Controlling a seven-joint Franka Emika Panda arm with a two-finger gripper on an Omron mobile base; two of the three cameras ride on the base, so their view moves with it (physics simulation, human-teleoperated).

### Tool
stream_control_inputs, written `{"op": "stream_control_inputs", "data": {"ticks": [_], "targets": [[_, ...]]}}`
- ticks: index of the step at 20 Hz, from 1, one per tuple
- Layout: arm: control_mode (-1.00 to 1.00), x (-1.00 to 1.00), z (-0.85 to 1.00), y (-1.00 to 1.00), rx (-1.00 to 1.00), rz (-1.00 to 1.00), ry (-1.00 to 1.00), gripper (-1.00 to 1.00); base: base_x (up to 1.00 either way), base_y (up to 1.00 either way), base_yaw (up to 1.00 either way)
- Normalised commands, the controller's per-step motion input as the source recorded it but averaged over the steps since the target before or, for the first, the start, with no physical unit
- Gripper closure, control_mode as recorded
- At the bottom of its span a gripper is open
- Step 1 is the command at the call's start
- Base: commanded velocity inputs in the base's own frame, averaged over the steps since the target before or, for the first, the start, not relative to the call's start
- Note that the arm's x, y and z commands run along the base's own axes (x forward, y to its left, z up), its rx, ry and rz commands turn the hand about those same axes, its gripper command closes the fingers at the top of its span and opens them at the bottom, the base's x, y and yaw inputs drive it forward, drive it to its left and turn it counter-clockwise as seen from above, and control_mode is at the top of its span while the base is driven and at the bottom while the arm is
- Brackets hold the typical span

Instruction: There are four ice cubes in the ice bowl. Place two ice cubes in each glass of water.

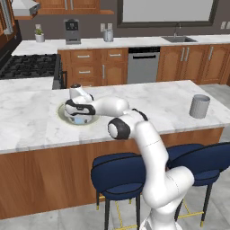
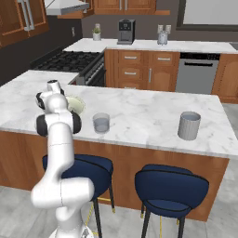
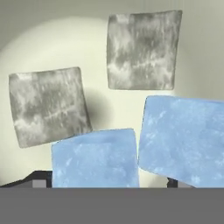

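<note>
Step in hand: first pick, as I judge it. Gripper (image 3: 107,186) hangs low inside the ice bowl (image 3: 100,65), jaws spread wide and empty, tips just showing at the lower edge of the hand view on either side of a pale blue ice cube (image 3: 94,159). Next move likely calls for closing on that one cube alone; a second blue cube (image 3: 183,140) sits just beside it and could get nudged.

Ice bowl holds all four cubes: two blue near the gripper, two greyish ones (image 3: 48,105) (image 3: 142,50) farther off. It sits on the bench (image 2: 139,111) under the hand.

Glasses of water: near one (image 2: 101,123) just beside the bowl, far one (image 2: 189,125) well apart. No ice visible in either.
</note>
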Motion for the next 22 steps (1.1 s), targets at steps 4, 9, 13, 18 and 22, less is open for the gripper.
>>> {"op": "stream_control_inputs", "data": {"ticks": [4,9,13,18,22], "targets": [[-1.0,0.26,0.0,0.04,0.0,0.0,-0.02,-1.0,0.0,0.0,0.0],[-1.0,0.23,-0.06,0.03,0.0,0.0,0.0,-1.0,0.0,0.0,0.0],[-1.0,0.04,-0.21,0.04,0.0,0.0,0.0,1.0,0.0,0.0,0.0],[-1.0,0.0,-0.47,0.0,0.0,0.0,0.04,1.0,0.0,0.0,0.0],[-1.0,-0.01,-0.35,0.0,0.0,0.0,0.03,1.0,0.0,0.0,0.0]]}}
